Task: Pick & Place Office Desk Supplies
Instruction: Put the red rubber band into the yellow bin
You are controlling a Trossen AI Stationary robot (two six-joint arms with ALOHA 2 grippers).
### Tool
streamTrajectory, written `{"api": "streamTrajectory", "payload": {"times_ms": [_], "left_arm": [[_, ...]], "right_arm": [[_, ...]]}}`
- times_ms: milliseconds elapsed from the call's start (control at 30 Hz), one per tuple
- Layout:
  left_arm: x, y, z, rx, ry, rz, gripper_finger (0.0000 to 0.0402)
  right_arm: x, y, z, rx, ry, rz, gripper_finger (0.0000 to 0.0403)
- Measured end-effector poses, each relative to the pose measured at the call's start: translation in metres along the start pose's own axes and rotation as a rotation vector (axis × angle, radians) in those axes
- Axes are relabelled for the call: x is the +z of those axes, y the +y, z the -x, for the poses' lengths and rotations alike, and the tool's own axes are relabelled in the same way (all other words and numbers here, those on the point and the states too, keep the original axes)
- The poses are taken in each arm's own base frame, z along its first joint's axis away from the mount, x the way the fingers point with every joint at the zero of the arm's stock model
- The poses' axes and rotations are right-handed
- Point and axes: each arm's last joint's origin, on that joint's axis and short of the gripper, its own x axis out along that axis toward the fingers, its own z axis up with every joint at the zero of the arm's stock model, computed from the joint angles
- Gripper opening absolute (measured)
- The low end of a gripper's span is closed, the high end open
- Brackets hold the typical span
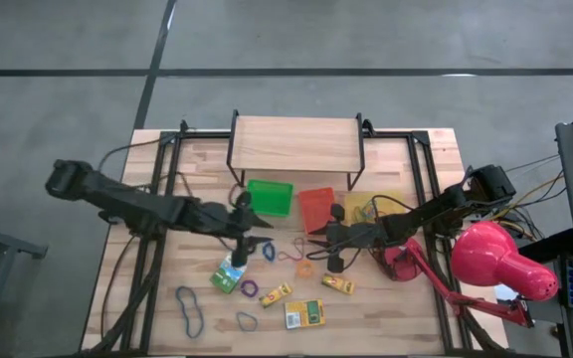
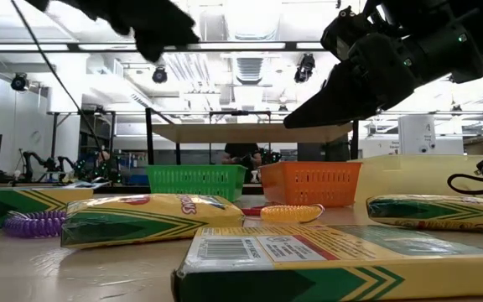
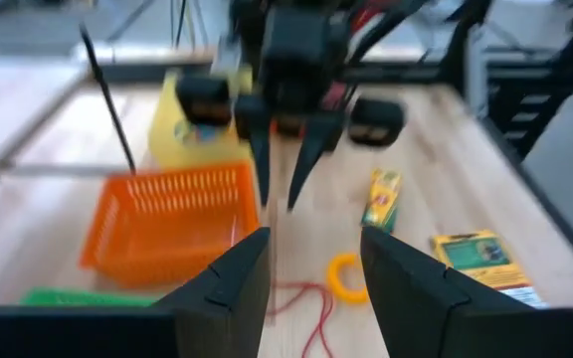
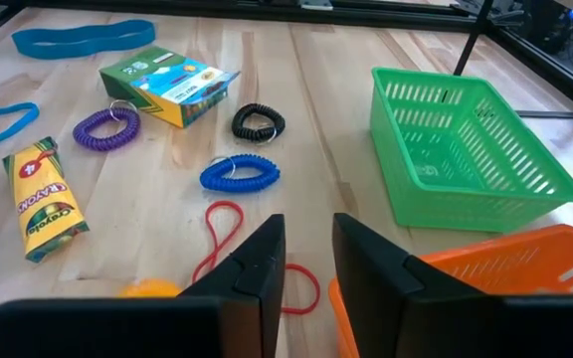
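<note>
barely started, by my reckoning: the green tray [image 1: 270, 196] and orange tray [image 1: 316, 207] look empty, and what's in the yellow tray [image 1: 374, 206] at two o'clock i can't tell. boxes [image 1: 303, 314] and bands [image 1: 189, 307] lie scattered over the table [image 1: 137, 298] from five to eight o'clock. the left hand [image 1: 239, 246] hovers fingers apart, holding nothing. the right hand [image 1: 323, 235] hangs above the red band [image 4: 229, 242] and orange band [image 1: 305, 268], fingers slightly apart, empty.

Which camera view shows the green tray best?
The right wrist view: the green tray shows whole and empty. The high view shows it small, the low view only its front wall, the left wrist view just an edge.
</note>
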Motion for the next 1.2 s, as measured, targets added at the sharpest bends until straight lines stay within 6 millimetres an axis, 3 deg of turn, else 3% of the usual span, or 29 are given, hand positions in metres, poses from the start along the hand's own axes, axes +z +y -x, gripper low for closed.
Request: {"api": "streamTrajectory", "payload": {"times_ms": [167, 300, 500, 833, 1200], "left_arm": [[0.000, -0.006, 0.038, -0.054, -0.115, -0.097, 0.0164], [-0.012, -0.009, 0.065, -0.098, -0.179, -0.173, 0.0163], [-0.038, -0.003, 0.092, -0.127, -0.254, -0.133, 0.0163], [-0.086, 0.011, 0.114, -0.132, -0.384, -0.097, 0.0163], [-0.103, 0.015, 0.121, -0.136, -0.456, -0.079, 0.0163]], "right_arm": [[0.000, 0.000, 0.000, 0.000, 0.000, 0.000, 0.0075], [0.000, 0.000, 0.000, 0.000, 0.000, 0.000, 0.0072], [0.000, 0.000, 0.000, 0.000, 0.000, 0.000, 0.0080], [0.000, 0.000, 0.000, 0.000, 0.000, 0.000, 0.0091], [0.000, 0.000, 0.000, 0.000, 0.000, 0.000, 0.0077]]}}
